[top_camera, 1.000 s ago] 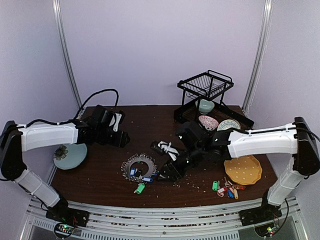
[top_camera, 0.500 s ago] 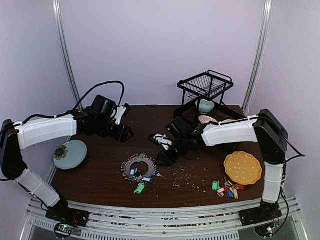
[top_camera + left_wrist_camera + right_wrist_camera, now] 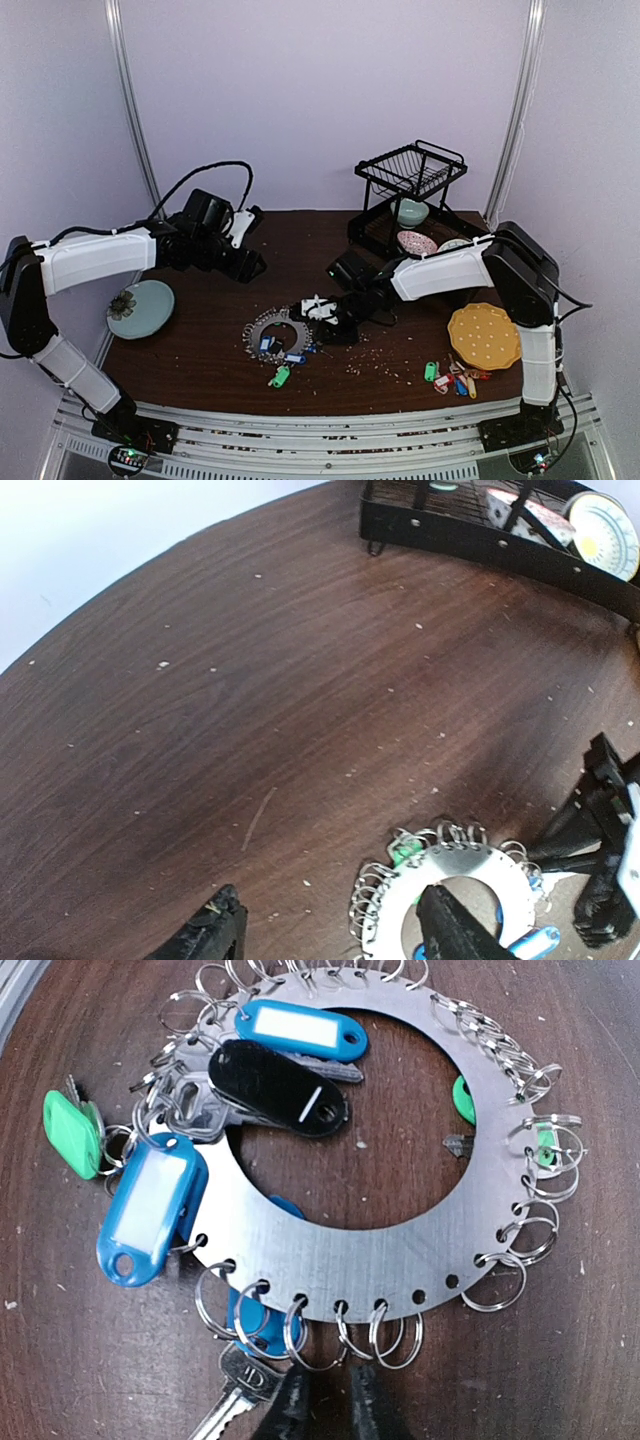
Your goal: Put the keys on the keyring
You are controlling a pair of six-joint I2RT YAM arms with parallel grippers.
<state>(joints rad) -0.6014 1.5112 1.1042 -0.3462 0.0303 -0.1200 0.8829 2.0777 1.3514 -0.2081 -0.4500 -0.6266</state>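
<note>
The keyring (image 3: 340, 1250) is a wide flat silver ring lying on the brown table, edged with small wire loops and carrying blue (image 3: 148, 1210), black (image 3: 275, 1085) and green (image 3: 72, 1132) tagged keys. In the top view the keyring (image 3: 278, 333) lies front of centre. My right gripper (image 3: 325, 1410) sits low at the ring's edge, right beside the loops; its jaws are almost together with nothing between them. In the top view my right gripper (image 3: 322, 322) touches the ring's right side. My left gripper (image 3: 335, 935) is open and empty, hovering behind the keyring (image 3: 450, 880). A loose green-tagged key (image 3: 279, 377) lies in front.
A small bunch of red, yellow and blue tagged keys (image 3: 455, 380) lies front right. A yellow plate (image 3: 485, 337) is at the right, a teal plate (image 3: 140, 308) at the left. A black dish rack (image 3: 415, 190) with bowls stands at the back. Crumbs are scattered about.
My right arm folded in and its gripper stayed close to the keyring's right edge. My left gripper shifted slightly back and right.
</note>
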